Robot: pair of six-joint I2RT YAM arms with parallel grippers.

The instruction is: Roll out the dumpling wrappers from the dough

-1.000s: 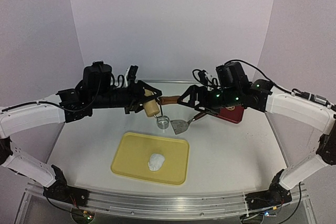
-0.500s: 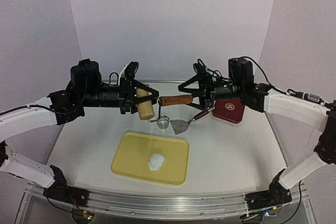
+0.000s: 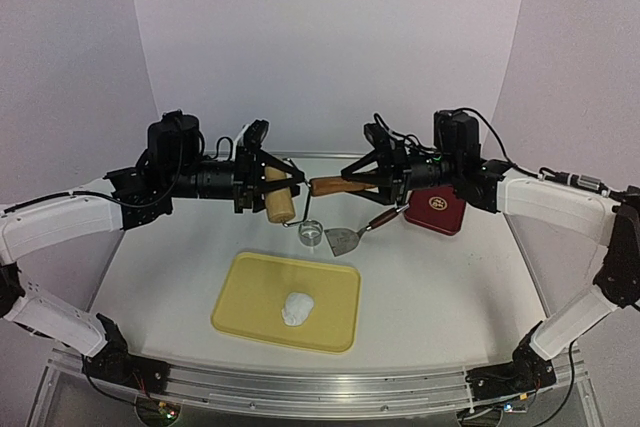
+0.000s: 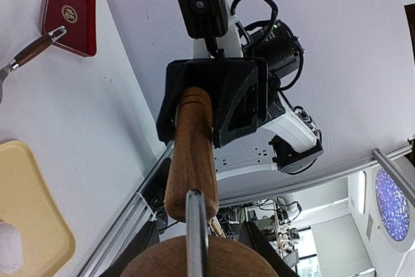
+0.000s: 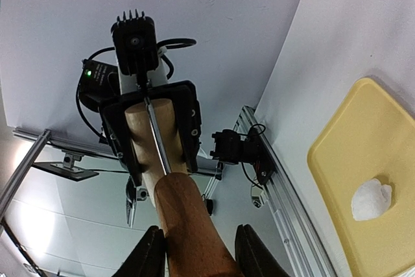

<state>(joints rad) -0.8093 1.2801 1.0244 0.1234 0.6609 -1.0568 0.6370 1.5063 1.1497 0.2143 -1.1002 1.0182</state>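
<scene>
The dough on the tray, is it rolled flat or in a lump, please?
A lump: the dough sits as a rounded white mound on the yellow tray.

I read the rolling pin (image 3: 280, 202) as wood: pale matt barrel, darker brown handle with a satin sheen, and a thin metal rod (image 4: 196, 231) along it. Left hand (image 3: 268, 194) and right hand (image 3: 352, 183) look like matt black plastic. Dough (image 3: 297, 308) is matt white and lumpy. Tray (image 3: 245, 297) is smooth yellow plastic, low gloss. Ring cutter (image 3: 312, 234) is shiny steel. Scraper (image 3: 343, 240) has a bare metal blade and wood handle. Red dish (image 3: 437, 209) is glossy. Surface (image 3: 440, 287) is white and matt.
</scene>
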